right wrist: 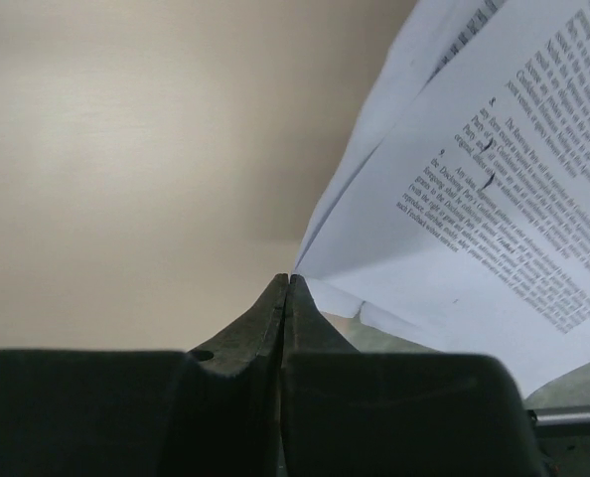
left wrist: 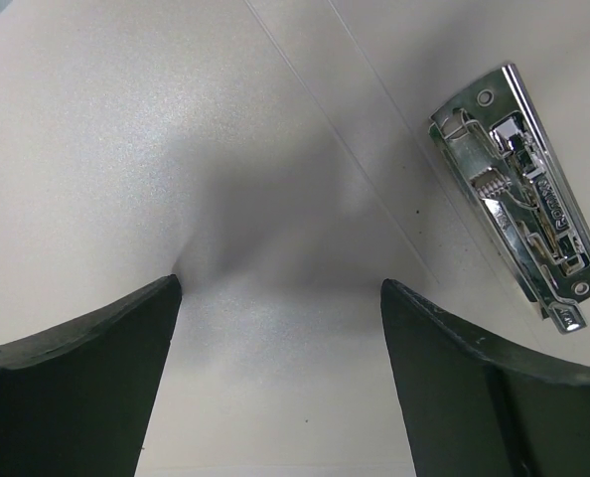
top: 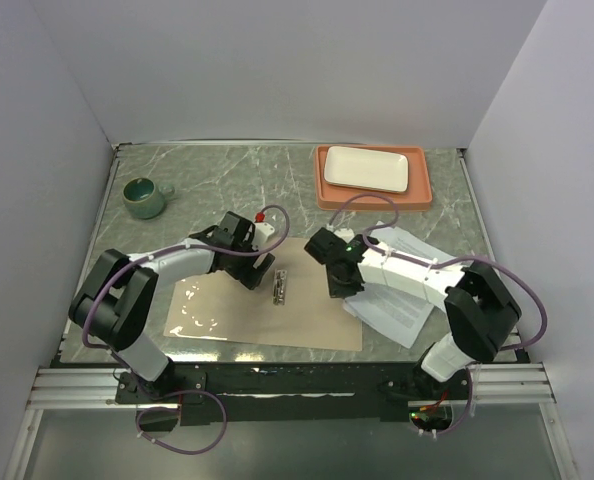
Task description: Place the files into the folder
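Right tool (right wrist: 288, 286) has its fingertips pressed together at the corner of the files (right wrist: 474, 199). Whether a sheet edge is caught between them I cannot tell. The printed sheets lie fanned on the worktop (top: 207, 175) at the right, under the right arm, their left corner reaching the right edge of the folder (top: 307, 325).

The folder lies open and flat near the arm bases, with a chrome lever clip (left wrist: 518, 194) at its crease. A glossy patch on its left half may be a clear sleeve, but I cannot say. The left tool (left wrist: 278, 298) hangs spread just above the folder's surface, left of the clip, holding nothing.

As I judge it, the task is at an early stage. The folder is ready, but the printed sheets are not yet inside and must be drawn across onto it.

Farther back, a green mug (top: 144, 197) stands at the left, its inside unclear. A salmon tray (top: 422, 195) at the right holds a bare white plate (top: 367, 168).
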You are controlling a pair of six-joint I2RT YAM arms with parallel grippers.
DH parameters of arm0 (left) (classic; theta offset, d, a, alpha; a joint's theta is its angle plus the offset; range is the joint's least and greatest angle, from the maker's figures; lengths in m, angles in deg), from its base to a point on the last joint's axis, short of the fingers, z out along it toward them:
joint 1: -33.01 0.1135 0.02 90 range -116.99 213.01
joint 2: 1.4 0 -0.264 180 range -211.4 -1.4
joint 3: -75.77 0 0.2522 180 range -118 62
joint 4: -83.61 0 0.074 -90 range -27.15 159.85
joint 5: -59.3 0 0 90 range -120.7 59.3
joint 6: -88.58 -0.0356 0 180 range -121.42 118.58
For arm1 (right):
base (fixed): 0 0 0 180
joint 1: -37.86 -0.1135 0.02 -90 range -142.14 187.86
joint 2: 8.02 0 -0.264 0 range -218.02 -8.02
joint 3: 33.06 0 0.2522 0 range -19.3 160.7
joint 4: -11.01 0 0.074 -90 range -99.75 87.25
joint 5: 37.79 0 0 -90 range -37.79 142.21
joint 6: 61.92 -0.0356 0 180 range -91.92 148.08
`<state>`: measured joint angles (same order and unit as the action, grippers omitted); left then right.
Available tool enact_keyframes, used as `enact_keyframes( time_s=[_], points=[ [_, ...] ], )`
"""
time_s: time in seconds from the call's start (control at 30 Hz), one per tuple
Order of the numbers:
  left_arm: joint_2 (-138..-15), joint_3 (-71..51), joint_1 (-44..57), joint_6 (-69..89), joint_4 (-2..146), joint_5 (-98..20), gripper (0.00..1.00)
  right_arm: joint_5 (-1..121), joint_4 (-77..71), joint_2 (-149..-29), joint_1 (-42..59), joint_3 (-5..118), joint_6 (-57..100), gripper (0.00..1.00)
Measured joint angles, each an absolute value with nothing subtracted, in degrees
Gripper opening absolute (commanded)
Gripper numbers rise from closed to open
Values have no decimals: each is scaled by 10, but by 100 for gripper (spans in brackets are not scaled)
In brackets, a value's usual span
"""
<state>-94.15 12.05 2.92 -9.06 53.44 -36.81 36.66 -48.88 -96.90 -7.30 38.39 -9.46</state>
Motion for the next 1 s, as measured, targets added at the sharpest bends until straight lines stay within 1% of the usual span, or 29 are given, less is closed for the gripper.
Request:
enact_keyframes(
  time_s=[0.17,0.3,0.5,0.6,0.63,0.67,0.7,0.73,0.8,0.9,1.0],
  points=[
    [-943,117,25,-87,531,-369,87,371,-491,-976,-137,437,-95,0],
    [-945,115,25,-82,530,-369,87,377,-488,-1004,-189,477,-94,0],
    [-945,114,27,-80,528,-370,87,394,-477,-1056,-247,495,-78,0],
    [-945,113,30,-79,527,-375,87,402,-473,-1068,-266,495,-74,17],
    [-946,112,32,-79,526,-379,87,405,-472,-1068,-270,495,-73,38],
    [-945,111,34,-78,525,-381,87,409,-472,-1068,-272,495,-72,47],
    [-945,111,36,-78,524,-384,87,411,-470,-1068,-272,496,-75,52],
    [-946,109,38,-78,522,-387,87,413,-469,-1068,-272,499,-74,62],
    [-946,106,42,-78,516,-392,87,414,-470,-1068,-271,509,-72,71],
    [-946,100,52,-78,499,-402,87,414,-468,-1060,-264,527,-69,73],
    [-947,92,66,-78,479,-411,87,419,-465,-1015,-227,525,-67,71]
  ],
)
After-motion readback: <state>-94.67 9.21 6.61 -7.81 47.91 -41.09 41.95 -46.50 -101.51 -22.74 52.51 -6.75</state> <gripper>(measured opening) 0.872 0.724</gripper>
